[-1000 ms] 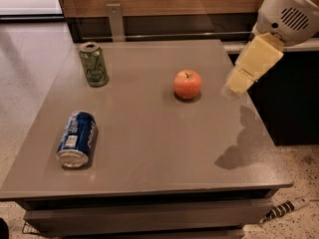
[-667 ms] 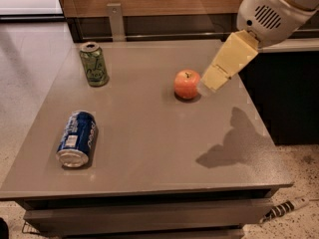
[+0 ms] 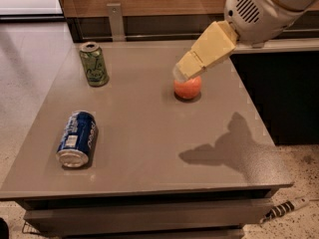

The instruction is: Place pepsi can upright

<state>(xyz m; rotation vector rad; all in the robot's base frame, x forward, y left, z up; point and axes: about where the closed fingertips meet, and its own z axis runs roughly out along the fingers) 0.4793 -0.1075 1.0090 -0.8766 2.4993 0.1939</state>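
Note:
The pepsi can [image 3: 77,138], dark blue with white lettering and a silver end, lies on its side near the front left of the grey table [image 3: 149,148]. Its silver end faces the front edge. My gripper [image 3: 181,73], cream-coloured, hangs from the white arm [image 3: 259,6] at the upper right. It is above the table's back middle, just over an orange fruit, and far to the right of the pepsi can. It holds nothing that I can see.
A green can [image 3: 93,64] stands upright at the back left of the table. An orange round fruit [image 3: 188,87] sits at the back middle, partly behind the gripper. A dark cabinet [image 3: 279,93] flanks the table's right side. The arm's shadow [image 3: 224,148] falls on the front right.
The arm and gripper have moved left, from beyond the table's right edge to just over the orange fruit. The cans and the fruit have not moved.

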